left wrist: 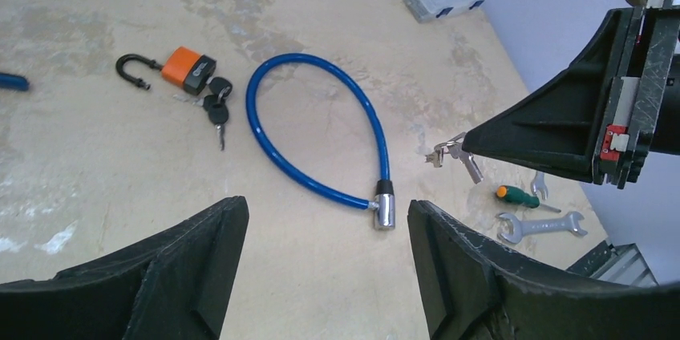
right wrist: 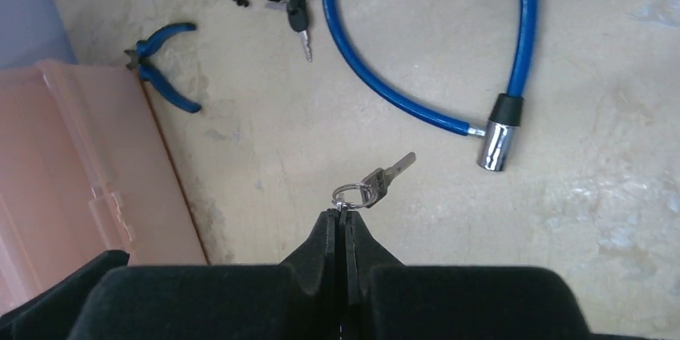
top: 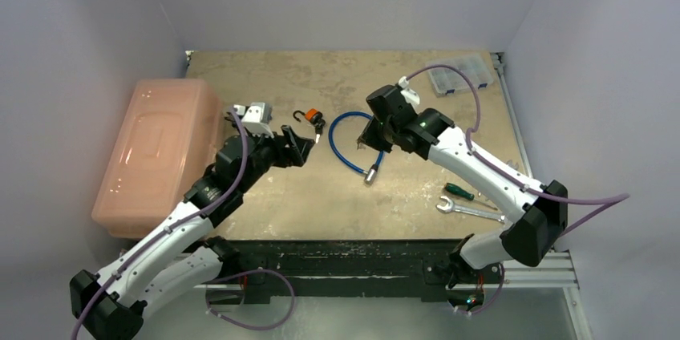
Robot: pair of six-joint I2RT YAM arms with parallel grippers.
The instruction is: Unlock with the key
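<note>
**A:** Two grippers here. What is each one doing?

**B:** The right gripper [right wrist: 345,216] is pinched tight on a key ring [right wrist: 346,193], and the keys [right wrist: 386,173] hang off its tip. The left gripper [left wrist: 327,205] has its jaws spread wide with nothing between them, and hovers over the table [top: 321,204].

**A:** Where is the lock?

**B:** Seen from overhead, the blue cable lock [top: 335,141] lies looped near the table's centre. Both cable ends meet at the metal cylinder [top: 373,173], at the loop's 5 o'clock. The right gripper hangs over the loop's 3 o'clock side, and the left one sits at its 9 o'clock.

**A:** Anything else nearby?

**B:** An orange padlock [top: 311,118] lies at the loop's 10 o'clock, with its shackle swung open and its own key in it. A pink box [top: 156,155] fills the table's 9 o'clock edge, with blue pliers [right wrist: 164,67] just beside it. A screwdriver [top: 459,191] and a wrench [top: 469,210] lie at 4 o'clock, and a clear organizer [top: 459,77] at 1 o'clock.
</note>
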